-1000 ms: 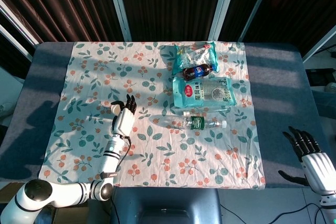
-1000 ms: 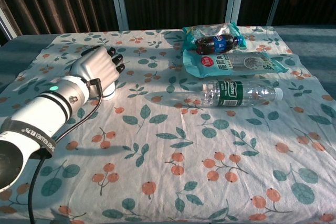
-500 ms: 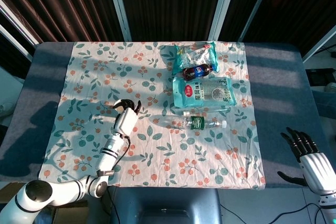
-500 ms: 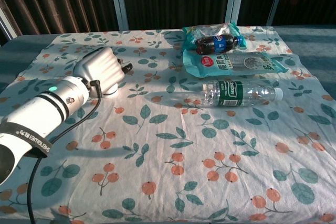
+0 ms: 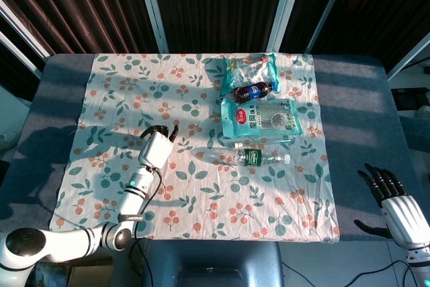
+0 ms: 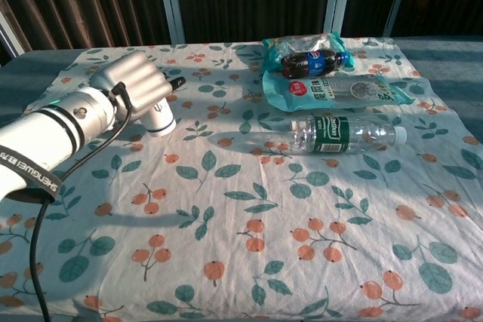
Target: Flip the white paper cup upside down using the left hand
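My left hand (image 6: 130, 84) grips the white paper cup (image 6: 161, 117) on the left side of the floral cloth. Only the cup's lower part shows below the fingers, and it leans at a tilt just above the cloth. From the head view the left hand (image 5: 156, 147) covers the cup completely. My right hand (image 5: 392, 201) hovers off the cloth at the near right, fingers spread and holding nothing.
A clear water bottle with a green label (image 6: 343, 133) lies on its side mid-table. Behind it are a teal snack bag (image 6: 339, 90), a small cola bottle (image 6: 313, 62) and a green snack packet (image 5: 250, 68). The blue table (image 5: 356, 85) shows around the floral cloth (image 6: 249, 209).
The left hand has closed around the cup, moved left and slightly up, and tilted the cup. The right hand has barely moved.
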Controlling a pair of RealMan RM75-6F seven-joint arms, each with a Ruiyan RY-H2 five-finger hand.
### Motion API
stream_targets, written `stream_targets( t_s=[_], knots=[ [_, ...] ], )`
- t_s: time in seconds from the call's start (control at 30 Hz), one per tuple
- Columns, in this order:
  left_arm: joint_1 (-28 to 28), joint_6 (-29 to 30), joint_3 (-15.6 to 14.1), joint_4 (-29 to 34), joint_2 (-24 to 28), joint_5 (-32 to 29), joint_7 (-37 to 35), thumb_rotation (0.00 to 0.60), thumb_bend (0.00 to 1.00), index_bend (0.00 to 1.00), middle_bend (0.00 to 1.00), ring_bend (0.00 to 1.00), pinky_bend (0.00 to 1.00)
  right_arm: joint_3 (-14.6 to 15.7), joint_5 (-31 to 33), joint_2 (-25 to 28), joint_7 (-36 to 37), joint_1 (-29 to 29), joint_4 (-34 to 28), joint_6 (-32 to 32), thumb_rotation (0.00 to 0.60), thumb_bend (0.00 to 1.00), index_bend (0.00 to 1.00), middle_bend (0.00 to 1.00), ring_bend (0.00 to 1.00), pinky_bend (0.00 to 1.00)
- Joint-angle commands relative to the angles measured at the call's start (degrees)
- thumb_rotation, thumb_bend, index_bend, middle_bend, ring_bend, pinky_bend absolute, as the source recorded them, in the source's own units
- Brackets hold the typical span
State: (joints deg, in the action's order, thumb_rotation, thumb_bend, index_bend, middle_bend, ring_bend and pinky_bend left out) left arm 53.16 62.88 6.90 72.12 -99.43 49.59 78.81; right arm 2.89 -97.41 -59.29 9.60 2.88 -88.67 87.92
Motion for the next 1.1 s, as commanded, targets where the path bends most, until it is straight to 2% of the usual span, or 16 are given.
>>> stream_targets(
  t_s=[0.03, 0.13, 0.23, 0.43, 0.87, 1.1],
  knots=[
    [-0.8, -3.8, 4.1, 7.5, 4.9, -7.9, -4.4, 0.6, 0.42, 0.07, 0.28, 0.33, 0.59, 0.0, 0.0, 0.0, 0.0, 0.0, 0.0, -0.1, 0.6, 0.06, 0.0, 0.0, 0.0, 0.18],
    [-1.0, -4.8, 5.2, 9.2, 6.0, -10.5, -5.7, 0.6, 0.42, 0.07, 0.28, 0.33, 0.58, 0.0, 0.1, 0.0, -0.1, 0.0, -0.1, -0.1, 0.6, 0.06, 0.0, 0.0, 0.0, 0.18],
    [-0.9, -7.4, 7.0, 12.2, 9.4, -16.4, -8.5, 0.6, 0.42, 0.07, 0.28, 0.33, 0.57, 0.0, 0.2, 0.0, -0.3, 0.2, -0.2, -0.4, 0.6, 0.06, 0.0, 0.0, 0.0, 0.18],
    [-0.2, -10.5, 8.2, 11.8, 13.4, -24.0, -13.9, 0.6, 0.42, 0.07, 0.26, 0.33, 0.57, 0.0, 0.5, 0.1, -0.6, 0.3, -0.5, -0.9, 0.6, 0.06, 0.0, 0.0, 0.0, 0.18],
    [2.0, -14.2, 3.0, 7.7, 15.0, -31.8, -19.2, 0.6, 0.42, 0.03, 0.22, 0.28, 0.55, 0.1, 0.8, 0.2, -1.0, 0.5, -0.8, -1.6, 0.6, 0.06, 0.0, 0.0, 0.0, 0.18],
    [3.4, -14.0, -0.2, 6.7, 15.2, -34.3, -19.1, 0.6, 0.42, 0.0, 0.12, 0.15, 0.49, 0.2, 0.7, 0.3, -1.2, 0.6, -1.0, -1.8, 0.6, 0.06, 0.0, 0.0, 0.0, 0.18]
  ],
)
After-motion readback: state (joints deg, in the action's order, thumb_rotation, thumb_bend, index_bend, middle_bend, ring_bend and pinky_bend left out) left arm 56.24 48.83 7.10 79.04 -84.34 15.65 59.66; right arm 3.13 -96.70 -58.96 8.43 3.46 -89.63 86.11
